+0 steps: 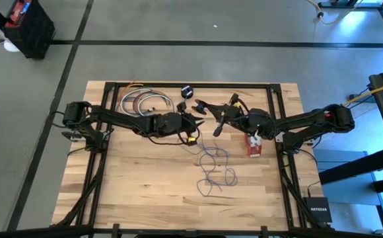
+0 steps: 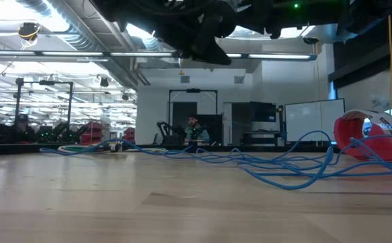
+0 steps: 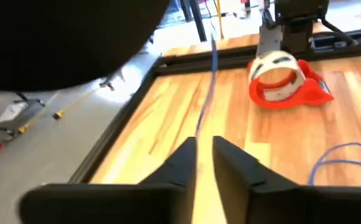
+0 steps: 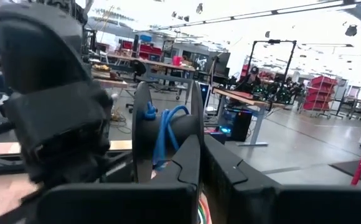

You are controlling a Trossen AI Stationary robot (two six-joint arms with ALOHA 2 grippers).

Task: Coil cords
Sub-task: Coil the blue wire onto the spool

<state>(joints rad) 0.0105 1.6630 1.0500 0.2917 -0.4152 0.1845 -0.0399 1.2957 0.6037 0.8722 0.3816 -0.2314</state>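
Wooden tabletop [image 2: 182, 202] fills the foreground of the table-level view, its pale planks reaching back to a tangle of thin blue cord [image 2: 297, 169] lying across the surface. From above, the table [image 1: 132, 192] is a rectangle of light wood with a black frame, standing on a grey floor.

Two dark arms reach in from the sides and meet near the far middle of the table. The left gripper [image 1: 195, 121] comes in from the left. Seen from its wrist, its fingers [image 3: 177, 165] stand a narrow slit apart with a taut length of the blue cord [image 3: 206, 93] running in the gap between them; whether they actually pinch it cannot be told. The right gripper [image 1: 219, 122] comes in from the right, close to the left one. Its fingers are pressed together on a small black round puck [image 4: 168, 134], held raised above the table, with blue cord wound on it.

From the two grippers the cord [image 1: 214, 165] drops to the table and spreads in loose loops toward the near middle.

A red-and-white item [image 1: 253, 145], ring-shaped in the left wrist view [image 3: 283, 81], sits on the table to the right of the loops, just beside the right arm. A bundle of coiled coloured cables [image 1: 142, 101] lies near the far left corner, behind the left arm. A small black object [image 1: 186, 91] rests near the far edge.
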